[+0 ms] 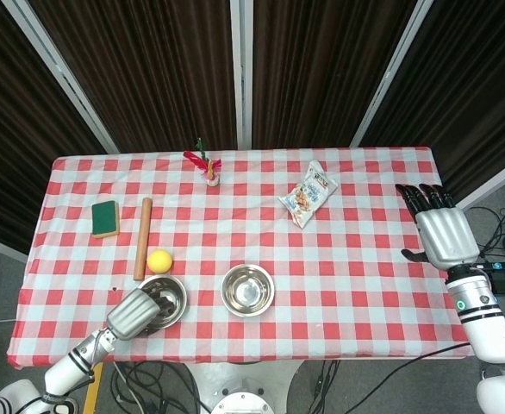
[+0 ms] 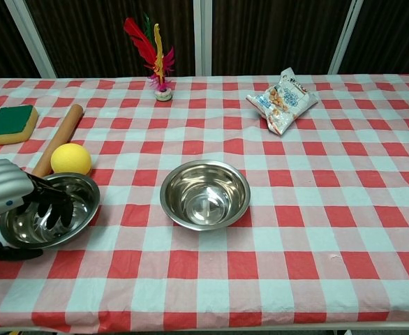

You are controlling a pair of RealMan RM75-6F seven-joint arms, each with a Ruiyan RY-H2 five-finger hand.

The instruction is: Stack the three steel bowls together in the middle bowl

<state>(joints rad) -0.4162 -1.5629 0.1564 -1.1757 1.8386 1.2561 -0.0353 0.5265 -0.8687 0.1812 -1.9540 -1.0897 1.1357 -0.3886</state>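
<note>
Near the table's front left edge, the left hand grips the rim of a steel bowl, fingers curled inside it. Just beside it on the far side lies a yellow ball. The middle steel bowl sits well apart to the right, with bare checked tablecloth around it. The right hand hovers over the right edge, fingers spread, holding nothing.
</note>
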